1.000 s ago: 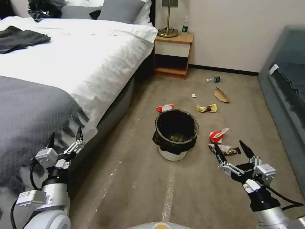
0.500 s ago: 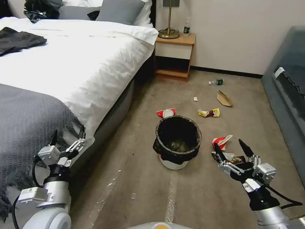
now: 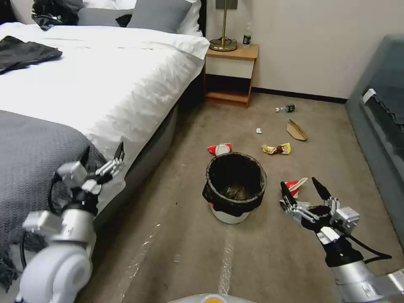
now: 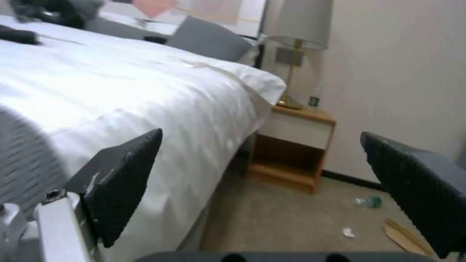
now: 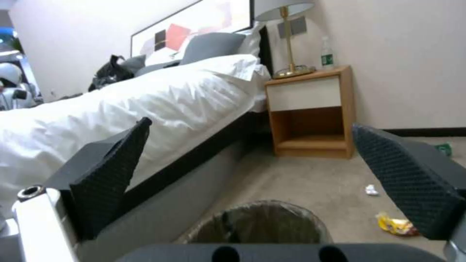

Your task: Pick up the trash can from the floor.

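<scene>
Trash can sits upright on the floor, pretty much dead centre ahead of the robot, with the bed to its left and a scatter of wrappers and cups on the carpet to its right and beyond it. Black liner is folded over the rim, with the white base showing underneath.

What's different from half a second back: the left gripper has come up and drifted a bit to the right, so it now hangs beside the edge of the mattress, fingers spread wide, holding nothing. The right gripper has crept forward and slightly left, closer to the can's right side, fingers also spread wide and empty. It sits just right of the rim, near but not touching. From the right wrist camera the can's opening shows low down between the two open fingers, so the arm looks roughly lined up with it.

My read is we're still in the approach, no grasp yet. Left arm looks like the one going for the rim; it'd still need to drop and close in.
</scene>
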Controlling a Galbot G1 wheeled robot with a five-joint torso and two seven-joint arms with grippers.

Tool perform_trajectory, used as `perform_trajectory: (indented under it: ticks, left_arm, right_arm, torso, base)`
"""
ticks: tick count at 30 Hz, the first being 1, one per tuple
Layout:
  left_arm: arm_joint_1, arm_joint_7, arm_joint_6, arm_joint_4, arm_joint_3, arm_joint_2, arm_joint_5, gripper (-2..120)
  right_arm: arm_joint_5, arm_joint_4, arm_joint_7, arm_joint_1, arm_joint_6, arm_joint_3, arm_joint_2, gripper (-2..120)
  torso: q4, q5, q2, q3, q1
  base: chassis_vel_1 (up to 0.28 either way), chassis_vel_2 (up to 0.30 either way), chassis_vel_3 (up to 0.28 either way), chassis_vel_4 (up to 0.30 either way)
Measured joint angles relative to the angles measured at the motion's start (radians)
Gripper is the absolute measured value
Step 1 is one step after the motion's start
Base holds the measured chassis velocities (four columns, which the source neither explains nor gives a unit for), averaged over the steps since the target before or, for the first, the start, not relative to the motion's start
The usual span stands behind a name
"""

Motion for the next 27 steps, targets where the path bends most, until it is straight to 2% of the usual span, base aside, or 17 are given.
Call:
perform_trajectory:
  ticks: [3, 4, 6, 7, 9, 10, 12, 13, 14, 16, 17, 19, 20, 21, 22, 24, 27]
  left_arm:
    - [-0.14, -0.048, 0.098, 0.061, 0.065, 0.152, -0.143, 100]
    - [-0.14, -0.048, 0.098, 0.061, 0.065, 0.152, -0.143, 100]
    - [-0.262, -0.112, 0.179, 0.104, 0.161, 0.223, -0.258, 100]
    - [-0.262, -0.112, 0.179, 0.104, 0.161, 0.223, -0.258, 100]
    - [-0.434, -0.167, 0.27, 0.167, 0.296, 0.272, -0.391, 100]
    - [-0.434, -0.167, 0.27, 0.167, 0.296, 0.272, -0.391, 100]
    - [-0.613, -0.219, 0.343, 0.24, 0.453, 0.28, -0.486, 100]
    - [-0.685, -0.256, 0.382, 0.27, 0.53, 0.267, -0.518, 100]
    - [-0.685, -0.256, 0.382, 0.27, 0.53, 0.267, -0.518, 100]
    - [-0.823, -0.375, 0.462, 0.322, 0.685, 0.206, -0.587, 99]
    - [-0.823, -0.375, 0.462, 0.322, 0.685, 0.206, -0.587, 99]
    - [-0.921, -0.537, 0.502, 0.387, 0.789, 0.109, -0.658, 100]
    - [-0.921, -0.537, 0.502, 0.387, 0.789, 0.109, -0.658, 100]
    - [-0.951, -0.59, 0.508, 0.419, 0.828, 0.065, -0.677, 100]
    - [-0.951, -0.59, 0.508, 0.419, 0.828, 0.065, -0.677, 100]
    - [-0.971, -0.641, 0.518, 0.479, 0.874, -0.011, -0.683, 100]
    - [-0.958, -0.679, 0.522, 0.514, 0.887, -0.064, -0.681, 100]
  right_arm:
    - [0.0, -0.007, 0.006, 0.009, 0.001, -0.004, 0.006, 100]
    - [0.0, -0.007, 0.006, 0.009, 0.001, -0.004, 0.006, 100]
    - [0.004, -0.013, 0.012, 0.02, 0.001, -0.001, 0.005, 100]
    - [0.004, -0.013, 0.012, 0.02, 0.001, -0.001, 0.005, 100]
    - [0.009, -0.019, 0.017, 0.033, 0.001, 0.003, 0.003, 100]
    - [0.009, -0.019, 0.017, 0.033, 0.001, 0.003, 0.003, 100]
    - [0.012, -0.025, 0.02, 0.042, 0.001, 0.006, 0.0, 100]
    - [0.014, -0.029, 0.021, 0.046, 0.001, 0.008, -0.001, 100]
    - [0.014, -0.029, 0.021, 0.046, 0.001, 0.008, -0.001, 100]
    - [0.021, -0.038, 0.023, 0.053, 0.001, 0.018, -0.006, 100]
    - [0.021, -0.038, 0.023, 0.053, 0.001, 0.018, -0.006, 100]
    - [0.029, -0.046, 0.025, 0.054, 0.007, 0.036, -0.006, 100]
    - [0.029, -0.046, 0.025, 0.054, 0.007, 0.036, -0.006, 100]
    - [0.035, -0.05, 0.027, 0.055, 0.01, 0.043, -0.007, 100]
    - [0.035, -0.05, 0.027, 0.055, 0.01, 0.043, -0.007, 100]
    - [0.043, -0.056, 0.032, 0.062, 0.012, 0.05, -0.011, 100]
    - [0.047, -0.064, 0.033, 0.064, 0.015, 0.053, -0.015, 100]
  torso:
    - [-0.0012, -0.0003, 0.0, 0.0, 0.0]
    - [-0.0012, -0.0003, 0.0, 0.0, 0.0]
    - [-0.0008, 0.0001, 0.0, 0.0, 0.0]
    - [-0.0008, 0.0001, 0.0, 0.0, 0.0]
    - [-0.001, -0.0001, 0.0, 0.0, 0.0]
    - [-0.001, -0.0001, 0.0, 0.0, 0.0]
    - [-0.001, 0.0003, 0.0, 0.0, 0.0]
    - [-0.0009, 0.0002, 0.0, 0.0, 0.0]
    - [-0.0009, 0.0002, 0.0, 0.0, 0.0]
    - [-0.0009, 0.0004, 0.0, 0.0, 0.0]
    - [-0.0009, 0.0004, 0.0, 0.0, 0.0]
    - [-0.0012, -0.0004, 0.0, 0.0, 0.0]
    - [-0.0012, -0.0004, 0.0, 0.0, 0.0]
    - [-0.0014, 0.0006, 0.0, 0.0, 0.0]
    - [-0.0014, 0.0006, 0.0, 0.0, 0.0]
    - [-0.0013, 0.0001, 0.0, 0.0, 0.0]
    - [-0.0007, 0.0003, 0.0, 0.0, 0.0]
  base:
    - [0.0, 0.0, 0.0, 0.0]
    - [0.0, 0.0, 0.0, 0.0]
    - [0.0, 0.0, 0.0, 0.0]
    - [0.0, 0.0, 0.0, 0.0]
    - [0.0, 0.0, 0.0, 0.0]
    - [0.0, 0.0, 0.0, 0.0]
    - [0.0, 0.0, 0.0, 0.0]
    - [0.0, 0.0, 0.0, 0.0]
    - [0.0, 0.0, 0.0, 0.0]
    - [0.0, 0.0, 0.0, 0.0]
    - [0.0, 0.0, 0.0, 0.0]
    - [0.0, 0.0, 0.0, 0.0]
    - [0.0, 0.0, 0.0, 0.0]
    - [0.0, 0.0, 0.0, 0.0]
    - [0.0, 0.0, 0.0, 0.0]
    - [0.0, 0.0, 0.0, 0.0]
    - [0.0, 0.0, 0.0, 0.0]
